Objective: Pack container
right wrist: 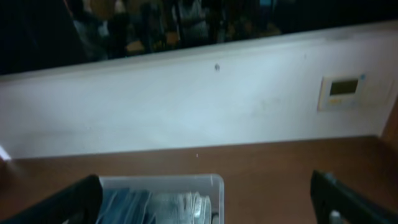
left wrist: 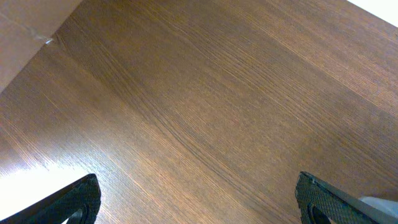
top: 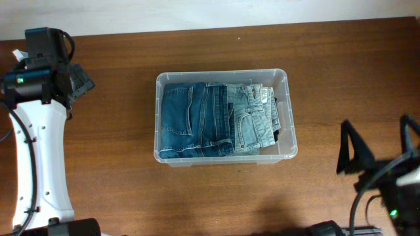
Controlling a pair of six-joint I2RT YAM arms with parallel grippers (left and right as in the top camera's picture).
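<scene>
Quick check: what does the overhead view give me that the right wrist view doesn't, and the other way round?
Overhead only: the whole bin, its folded jeans lying side by side, and the left arm. Right wrist only: the white wall and a wall panel. Both: part of the bin and jeans, the table, and the open right tool.

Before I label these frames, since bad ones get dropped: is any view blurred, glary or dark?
Overhead: sharp and evenly lit, with the bin and the jeans inside it clear. Left wrist: the wood grain of the table is crisp, with a bright glare patch at lower left. Right wrist: soft all over, the bin blurred at the bottom edge, dark along the top.
</scene>
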